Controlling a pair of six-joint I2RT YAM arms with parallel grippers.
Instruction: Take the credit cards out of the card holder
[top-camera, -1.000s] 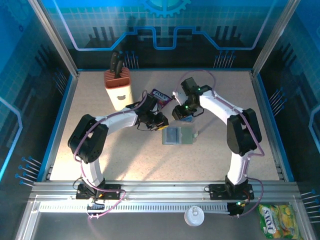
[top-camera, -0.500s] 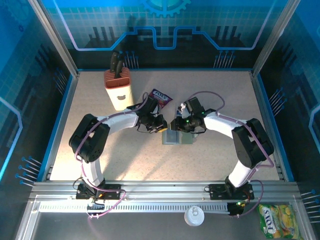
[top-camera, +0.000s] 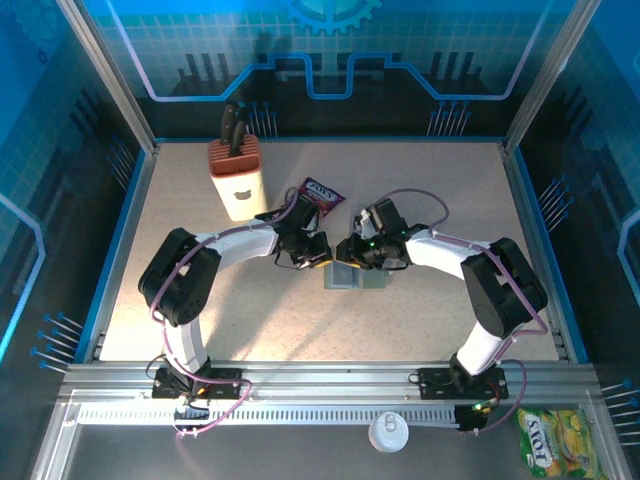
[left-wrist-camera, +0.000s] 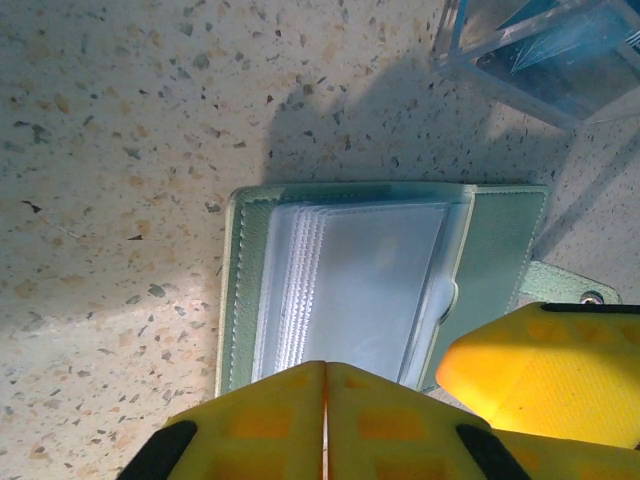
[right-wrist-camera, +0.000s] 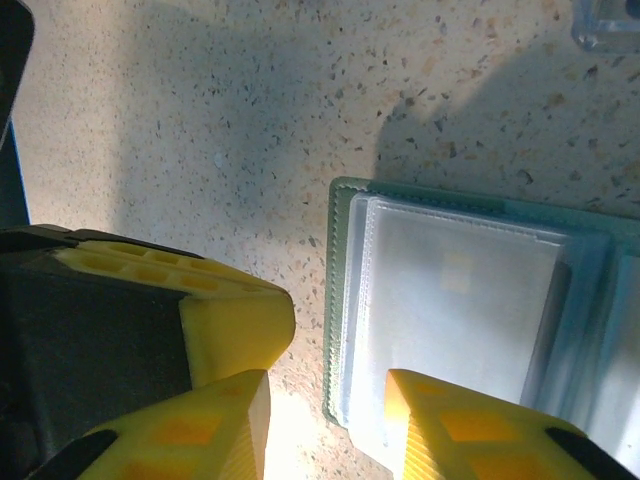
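The wallet lies open and flat near the middle of the table. Both grippers are down at its far edge, close to each other.

The left gripper has its two yellow fingers pressed together with nothing between them. Its tips sit at the edge of the wallet's clear sleeves. From above, the left gripper is at the wallet's far left corner.

The right gripper has its fingers apart. One finger is over the sleeves and the other is over the bare table, with the wallet's green edge in the gap. From above, the right gripper is just beside the left one.

A pale flat shape shows through the top sleeve. It may be a card, but the plastic is too cloudy to be sure.

A snack packet lies just behind the grippers. A knife block stands farther back on the left. A clear box sits on the table near the wallet.
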